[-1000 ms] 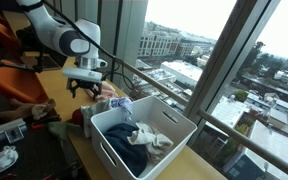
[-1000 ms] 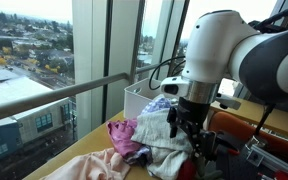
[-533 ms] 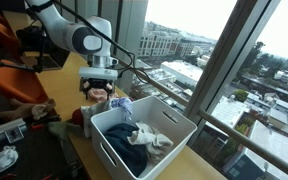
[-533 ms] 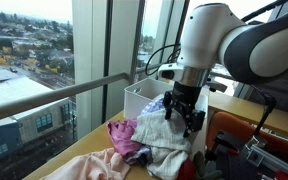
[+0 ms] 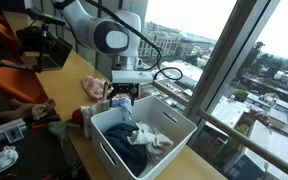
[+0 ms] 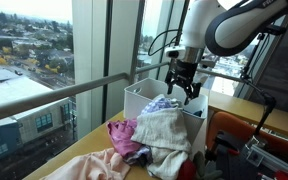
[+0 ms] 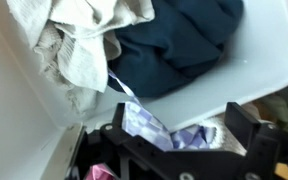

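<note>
Nearest, lower centre of an exterior view: pink garment and beige towel, heaped together.

Behind them: patterned cloth, draped over the rim of the white bin (navy garment inside).

Above the cloth: gripper, jaws spread wide, holding nothing.

Handling note: a grasp here probably wanted a straight descent, fingers either side of the fold and clear of the rim.

Farthest, at left: window.

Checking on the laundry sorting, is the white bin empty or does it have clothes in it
Partly full: the white bin holds a dark blue garment and a pale cloth, both lying inside its walls.
</note>
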`<state>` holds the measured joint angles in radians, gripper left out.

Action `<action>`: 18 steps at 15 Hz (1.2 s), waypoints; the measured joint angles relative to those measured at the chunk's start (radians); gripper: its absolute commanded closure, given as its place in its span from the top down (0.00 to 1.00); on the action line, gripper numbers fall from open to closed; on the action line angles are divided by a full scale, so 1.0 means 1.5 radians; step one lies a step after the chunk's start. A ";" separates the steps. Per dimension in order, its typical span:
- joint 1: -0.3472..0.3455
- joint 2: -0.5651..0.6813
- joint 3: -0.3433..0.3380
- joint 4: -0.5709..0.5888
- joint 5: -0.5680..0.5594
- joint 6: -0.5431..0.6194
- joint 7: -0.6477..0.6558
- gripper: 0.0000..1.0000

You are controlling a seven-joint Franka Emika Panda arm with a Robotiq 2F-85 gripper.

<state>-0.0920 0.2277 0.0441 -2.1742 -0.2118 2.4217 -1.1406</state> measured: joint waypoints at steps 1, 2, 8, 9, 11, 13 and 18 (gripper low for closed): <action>-0.009 0.007 -0.004 0.010 0.002 -0.002 -0.025 1.00; -0.015 0.014 -0.006 0.019 0.004 -0.003 -0.046 1.00; 0.006 0.027 0.017 0.067 0.029 -0.032 -0.099 1.00; 0.013 0.027 0.020 0.073 0.032 -0.037 -0.101 1.00; 0.022 0.027 0.023 0.080 0.038 -0.049 -0.104 1.00; 0.025 0.029 0.024 0.084 0.042 -0.056 -0.110 1.00; 0.026 0.044 0.024 0.084 0.057 -0.059 -0.124 1.00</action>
<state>-0.0524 0.2932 0.0797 -2.0475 -0.1265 2.3333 -1.3262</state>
